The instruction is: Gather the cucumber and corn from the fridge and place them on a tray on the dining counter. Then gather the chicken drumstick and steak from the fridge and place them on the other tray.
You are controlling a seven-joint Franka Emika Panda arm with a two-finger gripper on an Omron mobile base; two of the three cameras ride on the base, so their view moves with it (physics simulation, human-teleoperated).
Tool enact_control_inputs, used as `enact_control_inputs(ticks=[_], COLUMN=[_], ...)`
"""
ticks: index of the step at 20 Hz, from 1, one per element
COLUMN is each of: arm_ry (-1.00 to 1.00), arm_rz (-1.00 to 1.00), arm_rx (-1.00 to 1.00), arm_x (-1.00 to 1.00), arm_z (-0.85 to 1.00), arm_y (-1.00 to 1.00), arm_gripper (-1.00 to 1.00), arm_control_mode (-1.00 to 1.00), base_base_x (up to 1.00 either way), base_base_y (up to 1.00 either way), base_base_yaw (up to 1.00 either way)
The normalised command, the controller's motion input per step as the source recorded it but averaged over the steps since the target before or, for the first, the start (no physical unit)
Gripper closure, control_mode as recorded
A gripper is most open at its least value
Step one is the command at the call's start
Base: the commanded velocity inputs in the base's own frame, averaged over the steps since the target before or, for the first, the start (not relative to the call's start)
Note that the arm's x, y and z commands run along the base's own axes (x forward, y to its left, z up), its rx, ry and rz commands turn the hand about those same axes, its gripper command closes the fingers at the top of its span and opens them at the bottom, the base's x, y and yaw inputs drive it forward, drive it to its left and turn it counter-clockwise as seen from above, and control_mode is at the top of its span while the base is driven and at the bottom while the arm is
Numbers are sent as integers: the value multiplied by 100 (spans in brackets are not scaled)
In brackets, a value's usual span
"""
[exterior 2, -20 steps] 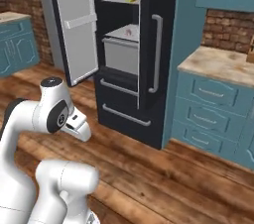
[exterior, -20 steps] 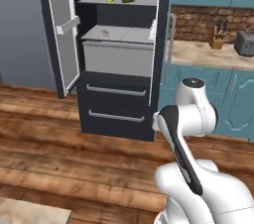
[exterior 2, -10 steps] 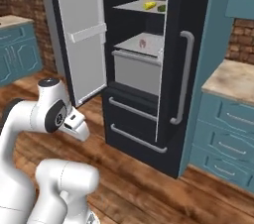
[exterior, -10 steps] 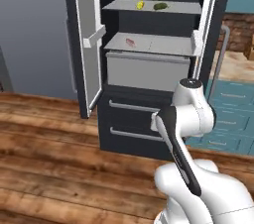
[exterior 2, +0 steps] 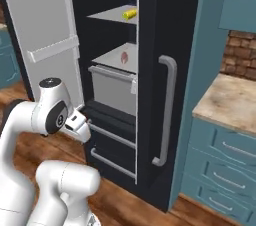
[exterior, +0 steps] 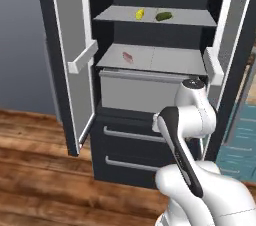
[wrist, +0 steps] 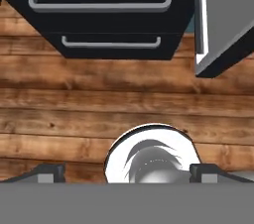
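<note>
Cucumber point(exterior: 163, 16), smooth dark green oblong, and corn point(exterior: 140, 14), stubby yellow cob, are lying just beside each other on the upper shelf point(exterior: 200, 18) of the open fridge point(exterior: 150, 140). Steak point(exterior: 128, 57), flat pinkish slab, is resting on the shelf below, above a grey bin point(exterior: 135, 92). Step 1 is judged in hand: nothing is being held. Claw point(wrist: 128, 172) is being pointed down at the plank floor point(wrist: 99, 104), fingers spread wide, empty. Next move is judged to call for the base being driven closer to the fridge, arm kept as it is.
</note>
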Motion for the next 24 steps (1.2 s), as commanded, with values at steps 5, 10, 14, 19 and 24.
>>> enact_control_inputs(ticks=[5,10,14,19,24], arm_ry=[0,0,0,0,0], arm_rz=[0,0,0,0,0], arm_rx=[0,0,0,0,0], arm_x=[0,0,0,0,0], arm_z=[0,0,0,0,0], arm_y=[0,0,0,0,0], arm_gripper=[-100,-100,-100,-100,-100], arm_control_mode=[100,100,100,100,100], base_base_x=[82,23,35,36,54], base_base_y=[54,32,33,43,22], base_base_yaw=[-34,-51,-48,-8,0])
